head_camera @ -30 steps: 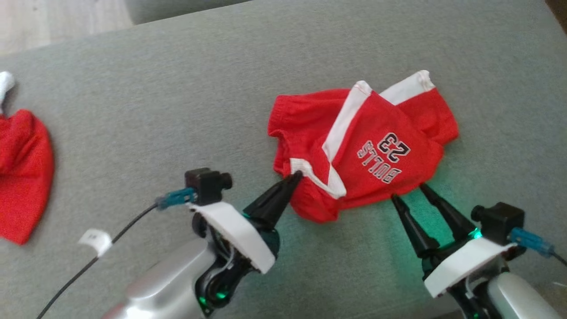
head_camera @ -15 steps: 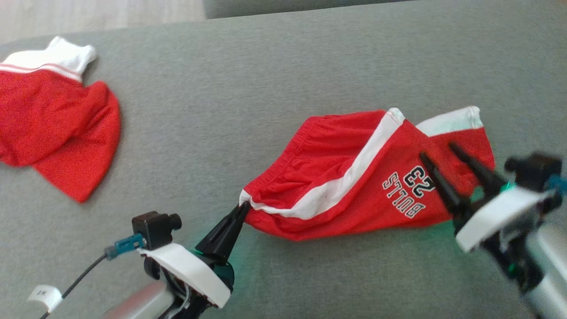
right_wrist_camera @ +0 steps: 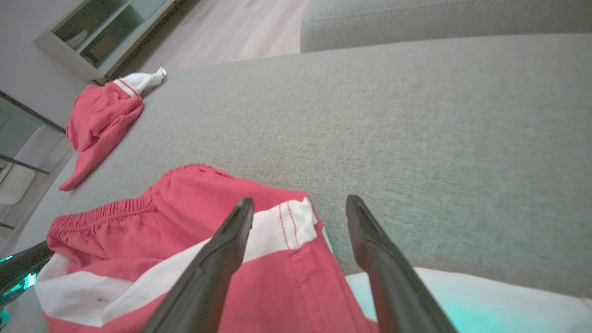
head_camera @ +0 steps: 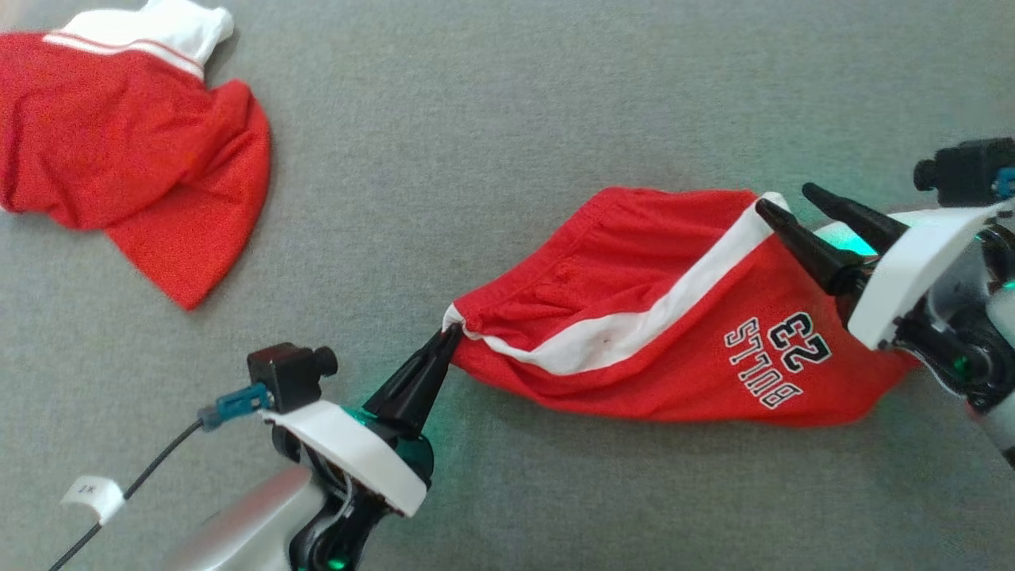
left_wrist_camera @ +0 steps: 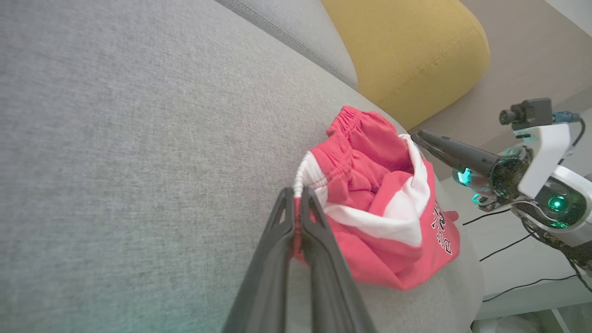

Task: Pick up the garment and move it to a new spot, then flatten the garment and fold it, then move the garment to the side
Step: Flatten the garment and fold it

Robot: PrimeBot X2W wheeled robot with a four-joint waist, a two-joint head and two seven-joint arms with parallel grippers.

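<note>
A pair of red shorts (head_camera: 634, 317) with white side stripes and a "BULLS 23" print lies rumpled and half twisted on a grey sofa seat (head_camera: 476, 119). It sits toward the seat's right end, close to the edge where, in the left wrist view, the upholstery drops away to floor and cables. The left tool (head_camera: 448, 339) is clenched on the white-trimmed corner at the shorts' left end, its two dark fingers pressed together with only a thin bit of trim between them. The right tool (head_camera: 785, 198) is released, fingers spread wide and holding nothing. It sits at the opposite end, with one finger over the top of the white stripe and the other over bare upholstery; whether either finger actually touches the cloth is hard to tell. A second red garment (head_camera: 135, 151) lies well apart at the seat's far left corner, and a yellow cushion (left_wrist_camera: 407, 46) stands beyond the seat. Judging from this, the main risk is the left pinch: it holds so little fabric that a firm pull could strip the trim free. The right tool, straddling the stripe's edge, could close on one layer only or miss the corner, leaving the twist folded under. Dragging rightward could also carry the shorts over the nearby edge.
</note>
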